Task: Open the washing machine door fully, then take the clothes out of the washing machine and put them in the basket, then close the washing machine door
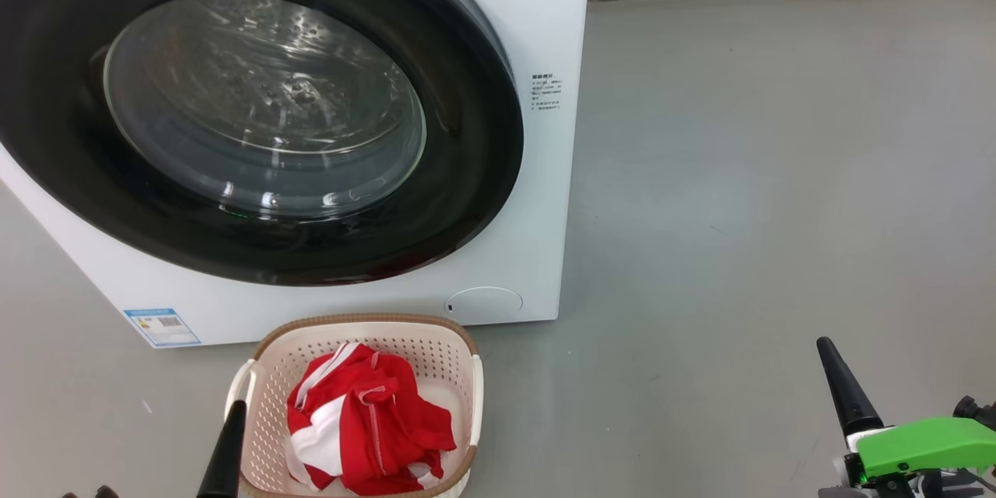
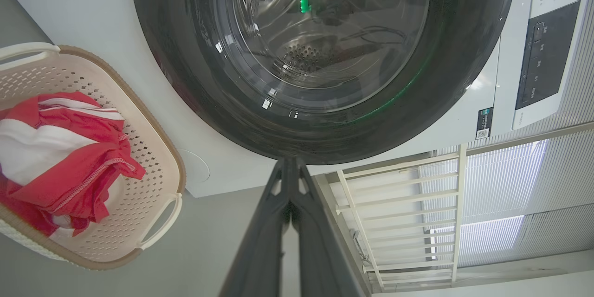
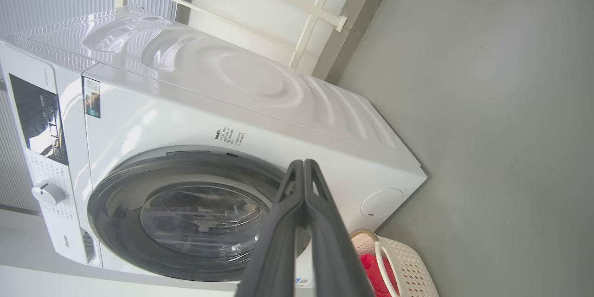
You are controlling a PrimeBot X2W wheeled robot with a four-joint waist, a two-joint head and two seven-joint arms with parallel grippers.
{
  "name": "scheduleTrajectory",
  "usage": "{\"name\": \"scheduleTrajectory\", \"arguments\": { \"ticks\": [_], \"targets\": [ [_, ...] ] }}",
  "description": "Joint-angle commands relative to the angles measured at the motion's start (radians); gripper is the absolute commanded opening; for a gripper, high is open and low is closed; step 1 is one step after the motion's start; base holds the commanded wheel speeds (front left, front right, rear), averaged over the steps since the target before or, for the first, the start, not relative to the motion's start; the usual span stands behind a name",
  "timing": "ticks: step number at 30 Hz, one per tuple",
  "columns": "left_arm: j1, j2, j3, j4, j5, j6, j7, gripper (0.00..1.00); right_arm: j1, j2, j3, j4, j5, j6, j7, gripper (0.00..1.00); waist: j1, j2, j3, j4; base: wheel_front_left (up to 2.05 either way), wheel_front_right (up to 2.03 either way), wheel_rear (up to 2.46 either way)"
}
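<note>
Left gripper clenched, empty, just beside basket holding clothes; right gripper clenched, empty, well apart. Door shut ahead.

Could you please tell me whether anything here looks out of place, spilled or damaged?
Nothing stands out: the washing machine door sits shut, and the clothes lie inside the upright basket, with none on the floor.

cut-offs and unreadable bits
washing machine door cropped at 12 and 9 o'clock of head view; small print at door's 3 o'clock too small to read; basket near rim cropped at 6 o'clock; clothes hide most of its floor.
</note>
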Motion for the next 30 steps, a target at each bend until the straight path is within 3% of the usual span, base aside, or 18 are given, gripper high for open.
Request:
{"name": "scheduleTrajectory", "arguments": {
  "ticks": [1, 30],
  "targets": [
    [-0.052, 0.013, 0.021, -0.025, -0.035, -0.005, 0.008, 0.0, -0.056, -0.007, 0.008, -0.033, 0.044, -0.001, 0.009, 0.0, -0.0001, -0.0001, 0.0, 0.0, 0.0, 0.0, 0.0],
    [-0.098, 0.015, 0.021, -0.027, -0.302, -0.006, 0.079, 0.0, -0.097, 0.003, -0.014, -0.054, 0.275, -0.001, 0.082, 0.0, -0.0001, -0.0001, 0.0, 0.002, 0.0, 0.0, 0.0]
  ]
}}
